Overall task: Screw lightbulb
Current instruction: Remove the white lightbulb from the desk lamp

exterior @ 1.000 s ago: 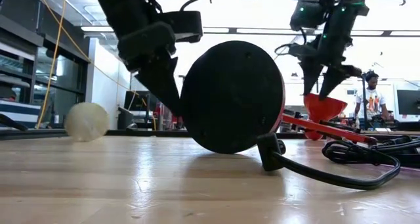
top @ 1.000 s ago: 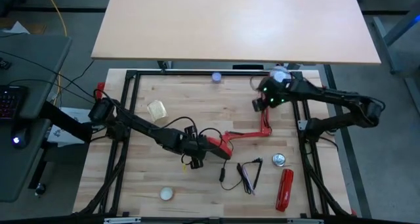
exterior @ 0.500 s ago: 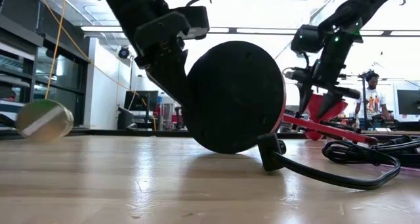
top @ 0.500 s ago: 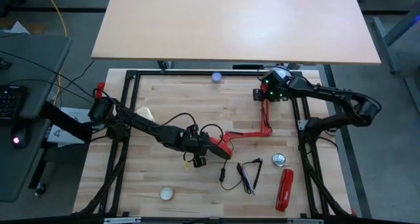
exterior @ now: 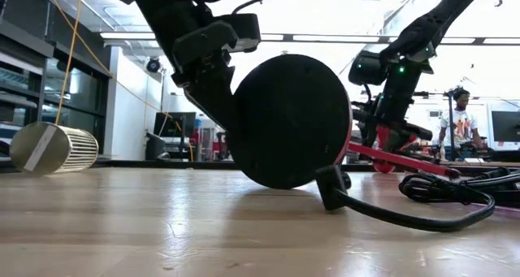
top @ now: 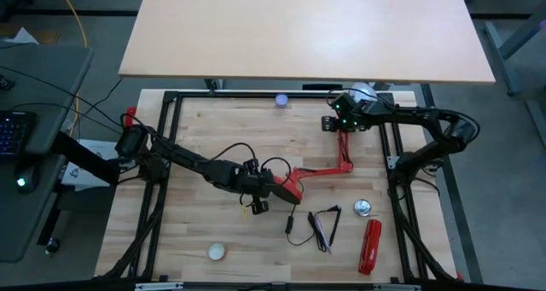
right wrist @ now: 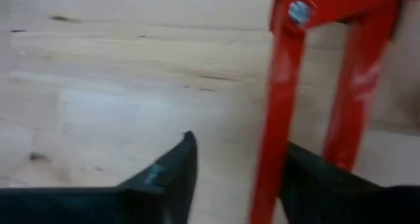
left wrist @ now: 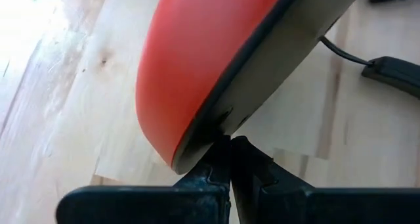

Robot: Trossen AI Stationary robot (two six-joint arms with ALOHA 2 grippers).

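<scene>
Pale wooden table in a black frame, seen from above: your left gripper sits near the centre, at the red desk lamp's base. Your right gripper is out towards 1 o'clock, over the lamp's red arm. At the far edge, just beside the right wrist, lies a small white rounded shape. I take it for the lightbulb, though you cannot rule out the shade's lining from here. No claw holds it.

From table height, the base stands on edge with its dark underside facing you and its cord trailing towards 4 o'clock. That tilt looks like the reason the left arm is there, as a prop. A ribbed cylinder lies at 9 o'clock, and a person stands in the room behind.

Left wrist view: the fingers are clenched together, tips against the base's rim, bracing rather than gripping it.

Right wrist view: the claw is released, its fingers spread either side of a red strut. You would likely close there to steady the head before fetching the bulb.
</scene>
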